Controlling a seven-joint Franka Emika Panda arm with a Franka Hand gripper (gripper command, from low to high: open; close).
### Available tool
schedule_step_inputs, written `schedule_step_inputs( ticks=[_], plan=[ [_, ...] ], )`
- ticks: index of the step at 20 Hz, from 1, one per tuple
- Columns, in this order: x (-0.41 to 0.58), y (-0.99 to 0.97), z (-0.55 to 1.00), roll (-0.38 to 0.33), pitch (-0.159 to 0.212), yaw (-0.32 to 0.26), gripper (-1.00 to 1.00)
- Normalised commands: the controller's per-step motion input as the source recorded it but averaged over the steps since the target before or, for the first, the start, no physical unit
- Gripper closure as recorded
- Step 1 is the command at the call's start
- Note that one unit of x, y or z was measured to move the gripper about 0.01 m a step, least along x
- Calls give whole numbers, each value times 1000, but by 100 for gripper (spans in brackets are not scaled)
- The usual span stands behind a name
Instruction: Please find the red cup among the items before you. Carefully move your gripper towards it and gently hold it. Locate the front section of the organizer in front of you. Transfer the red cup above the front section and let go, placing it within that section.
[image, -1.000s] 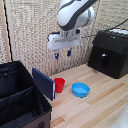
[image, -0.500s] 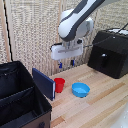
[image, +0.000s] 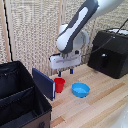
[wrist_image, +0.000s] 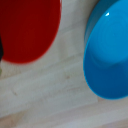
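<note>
Glossy plastic blue bowl (wrist_image: 107, 55); matt pale wood table (image: 100, 107).

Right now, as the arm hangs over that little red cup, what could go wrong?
The blue bowl sits close beside the red cup, so the gripper might bump it on the way down. A dark blue flap of the organizer stands right against the cup and could catch a finger or the cup on lifting.
</note>
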Motion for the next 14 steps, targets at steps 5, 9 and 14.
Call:
schedule_step_inputs(
  ticks=[5,9,14],
  plan=[
    [267,-19,-338,-61,-28,94,-100],
    [329,-10,-238,-38,-77,182,-100],
    [230,-57,-145,-6,-5,165,100]
  ],
)
